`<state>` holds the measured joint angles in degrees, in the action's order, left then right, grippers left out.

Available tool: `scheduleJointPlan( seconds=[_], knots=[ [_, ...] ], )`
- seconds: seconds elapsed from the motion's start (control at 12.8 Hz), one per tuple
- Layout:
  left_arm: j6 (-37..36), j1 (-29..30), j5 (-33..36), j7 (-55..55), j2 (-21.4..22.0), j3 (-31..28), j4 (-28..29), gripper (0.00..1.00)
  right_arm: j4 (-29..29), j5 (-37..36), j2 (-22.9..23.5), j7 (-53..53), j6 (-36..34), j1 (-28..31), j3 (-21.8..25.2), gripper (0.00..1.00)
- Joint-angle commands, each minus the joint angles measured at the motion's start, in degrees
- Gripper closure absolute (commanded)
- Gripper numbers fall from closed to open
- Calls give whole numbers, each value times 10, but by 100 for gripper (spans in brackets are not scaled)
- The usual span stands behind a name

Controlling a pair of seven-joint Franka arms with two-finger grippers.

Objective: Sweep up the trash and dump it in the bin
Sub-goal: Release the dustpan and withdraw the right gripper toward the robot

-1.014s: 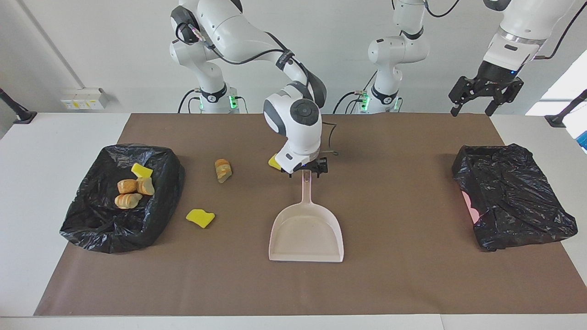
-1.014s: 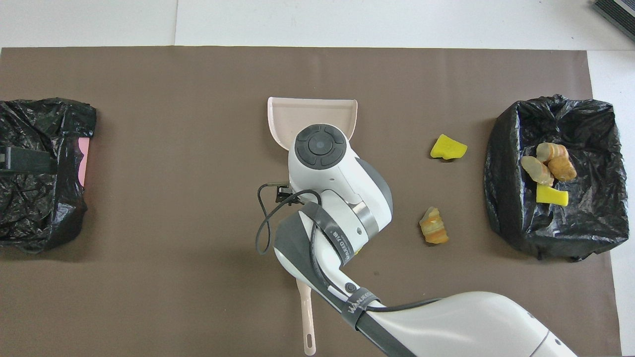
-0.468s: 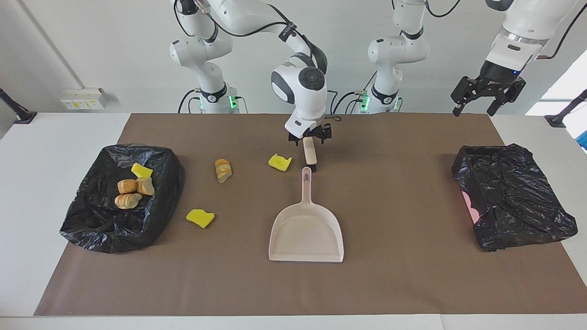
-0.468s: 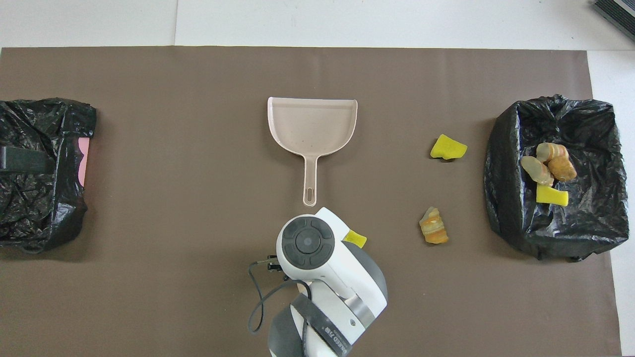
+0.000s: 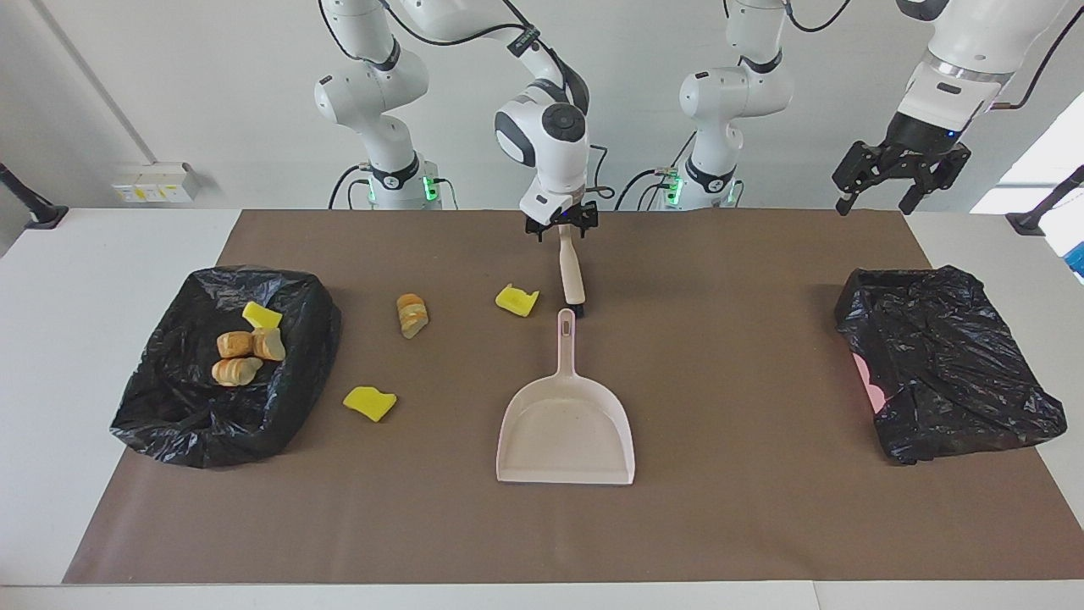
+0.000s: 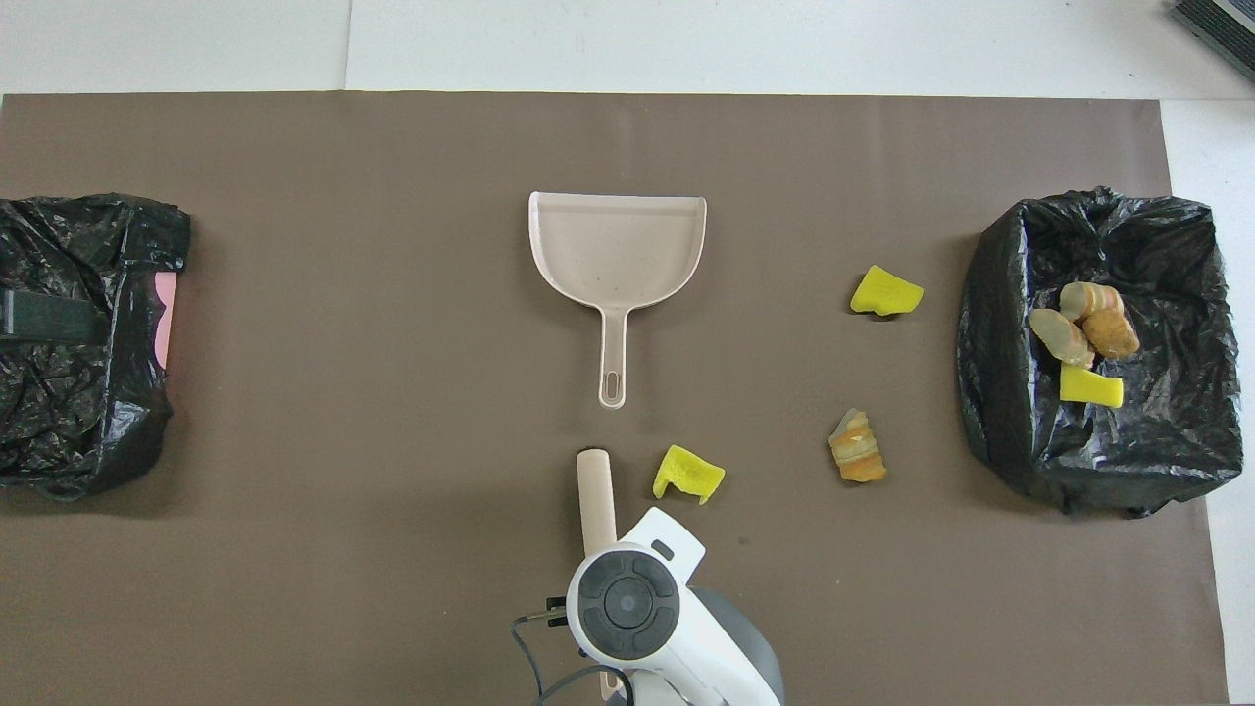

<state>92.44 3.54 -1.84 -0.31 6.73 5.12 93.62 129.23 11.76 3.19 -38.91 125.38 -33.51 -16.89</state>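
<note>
Right claw [image 5: 561, 227] hangs with its jaws wide over the end of the brush [image 5: 573, 275] nearest the robots. Whether it touches the handle I cannot tell, and nothing is gripped yet. A second ago this claw was low at the tip of the dustpan's handle. It has since drawn back toward the robots along the brush. I take that to mean the dustpan [image 5: 566, 428] is placed and the brush is the next thing to pick up.

At the right arm's end of the brown mat [image 5: 720, 508] sits a bin lined with a black bag [image 5: 169, 415]. Four pieces of trash [image 5: 246, 343] already lie in it, one yellow and three bread-like. Three pieces are still out on the mat, unmoved over the last second:
- a yellow scrap [image 5: 370, 402] near that bin
- a bread chunk [image 5: 412, 315] nearer the robots
- a second yellow scrap [image 5: 517, 300] just beside the brush

The dustpan lies flat at the middle of the mat, its handle pointing at the robots and its mouth away from them. It is empty. The brush lies in line with that handle, just short of it.

A second black-bagged bin [image 5: 948, 364] stands at the left arm's end. Left claw [image 5: 881, 199] waits raised near that end, jaws apart and holding nothing.

So the task looks about half done, with sweeping the three loose pieces into the pan still ahead
</note>
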Motion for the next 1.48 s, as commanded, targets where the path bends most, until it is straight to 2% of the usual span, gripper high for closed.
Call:
scheduleJointPlan(
  seconds=[0.0,0.08,0.23,0.31,0.39,0.47,0.78,0.94,1.09,1.33,1.4],
  knots=[
    [-2,1,3,-4,25,2,33,0,38,47,-29,-3,20,-11,0,13],
    [-1,2,3,-2,30,2,38,0,40,50,-30,-3,20,-15,0,18],
    [3,3,3,1,30,2,39,0,39,53,-31,-3,21,-15,0,40],
    [3,3,3,0,30,2,39,0,39,52,-31,-2,21,-15,0,60],
    [1,2,3,-1,30,2,39,0,37,52,-30,-6,21,-15,0,97],
    [4,2,3,0,30,2,39,0,30,53,-25,-9,21,-15,0,100],
    [31,3,1,1,26,2,44,0,-5,52,-35,-5,-4,-2,7,100],
    [62,4,1,1,20,1,53,0,-24,47,-58,-3,-70,34,6,100],
    [94,-5,1,-2,-4,2,54,0,-25,43,-85,-3,-126,66,7,100],
    [106,-38,2,-43,-26,3,53,0,-17,35,-95,-12,-203,105,8,100],
    [127,-47,2,-62,-34,6,52,0,-17,6,-93,-9,-224,132,7,100]
  ],
)
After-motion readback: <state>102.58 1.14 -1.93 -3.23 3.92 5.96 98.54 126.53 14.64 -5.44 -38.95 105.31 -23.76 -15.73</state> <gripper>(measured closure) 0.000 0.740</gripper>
